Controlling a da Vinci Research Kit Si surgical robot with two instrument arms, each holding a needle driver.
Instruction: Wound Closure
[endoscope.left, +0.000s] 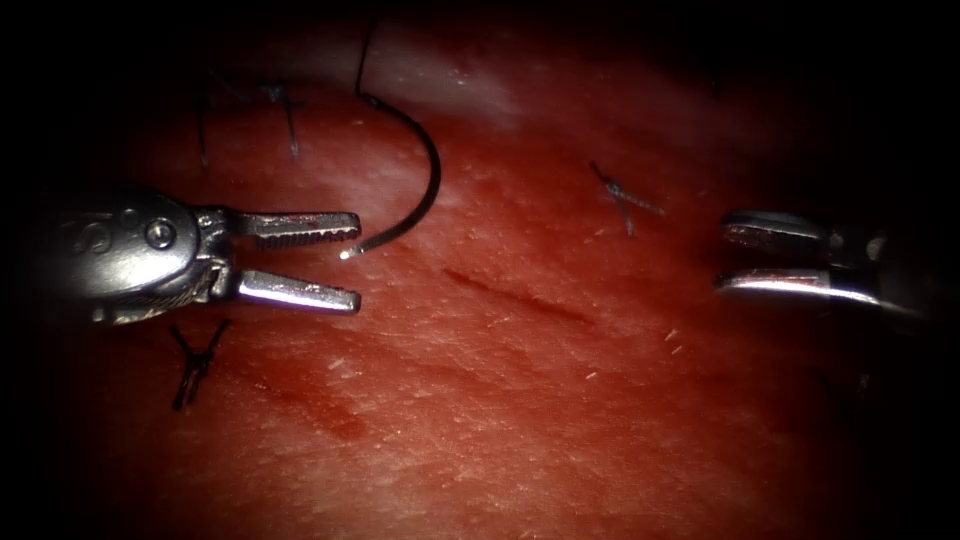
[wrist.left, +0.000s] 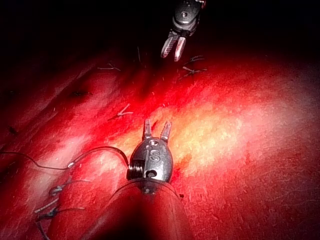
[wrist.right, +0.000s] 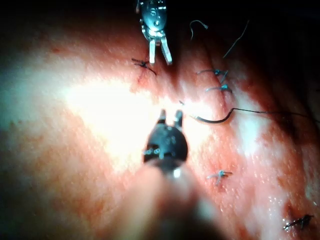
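Several knots (endoscope.left: 198, 362) already sit in the tissue (endoscope.left: 520, 420) around the cut (endoscope.left: 515, 295), which lies unstitched. The needle (endoscope.left: 415, 195), with thread (endoscope.left: 362, 60), lies free just left of the cut. Left tool (endoscope.left: 350, 265) and right tool (endoscope.left: 722, 258) both gape, holding nothing.

The left pincer (endoscope.left: 345, 262) reaches in level from the endoscope view's left, its two jaws parted with a clear gap between them and nothing clasped; its rounded steel wrist sits just behind. The right pincer (endoscope.left: 728, 258) comes in from the opposite edge, also level, jaws apart and empty. The two tips face each other, well apart, both hanging above the surface
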